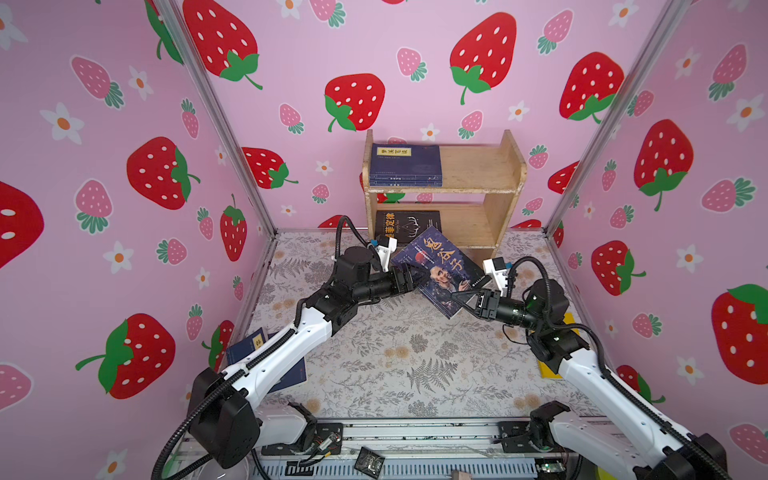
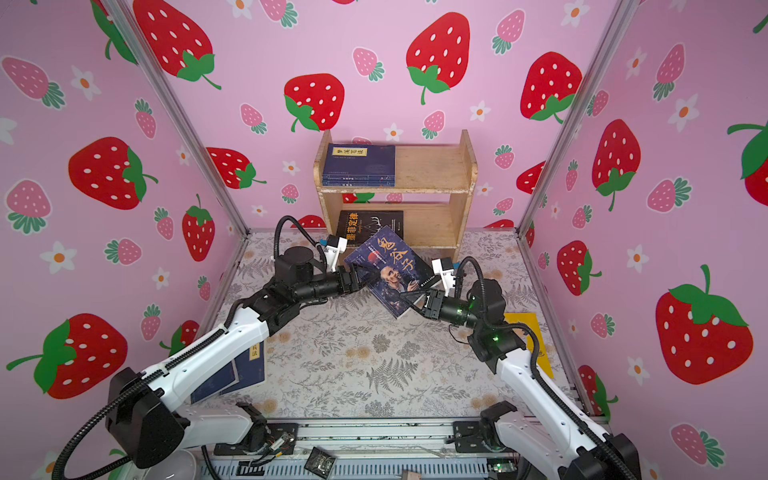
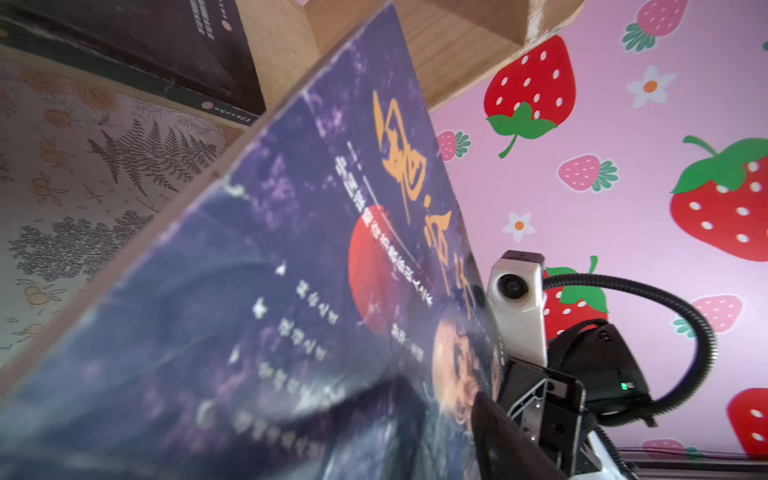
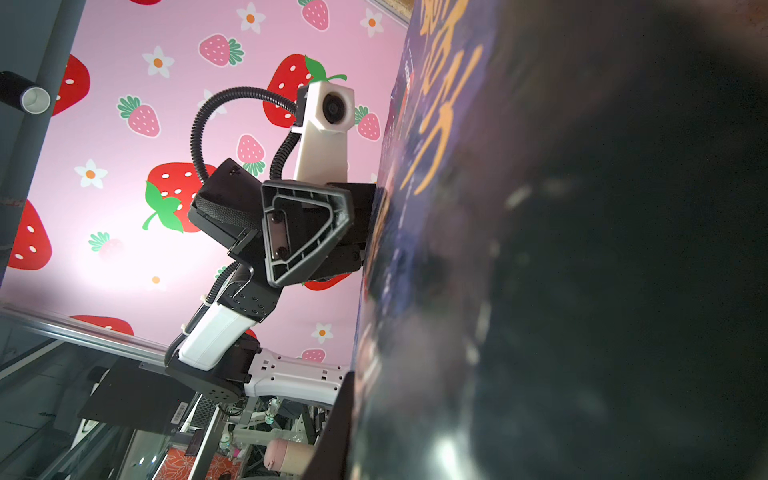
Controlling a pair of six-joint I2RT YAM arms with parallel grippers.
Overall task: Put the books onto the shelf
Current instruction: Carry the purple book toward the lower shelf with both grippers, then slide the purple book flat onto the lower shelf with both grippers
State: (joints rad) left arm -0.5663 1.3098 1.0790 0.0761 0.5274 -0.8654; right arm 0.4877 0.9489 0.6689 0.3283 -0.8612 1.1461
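Observation:
A dark book with an old man's face (image 1: pixel 440 270) (image 2: pixel 390 270) hangs tilted in the air in front of the wooden shelf (image 1: pixel 478 170) (image 2: pixel 432 166). My right gripper (image 1: pixel 461 299) (image 2: pixel 409 297) is shut on its near right corner. My left gripper (image 1: pixel 409 279) (image 2: pixel 357 277) straddles its left edge; the cover (image 3: pixel 291 291) hides how tightly the jaws stand. Navy books (image 1: pixel 405 164) lie on the top tier and a black book with gold characters (image 1: pixel 409 222) lies on the lower tier. More navy books (image 1: pixel 245 349) lie under my left arm, and a yellow book (image 2: pixel 528 328) lies under my right arm.
The shelf stands against the back wall, with the right half of each tier bare. Pink strawberry walls close in left, right and back. A floral cloth (image 1: pixel 395 365) covers the table. The arm bases and a metal rail (image 1: pixel 415 432) line the front edge.

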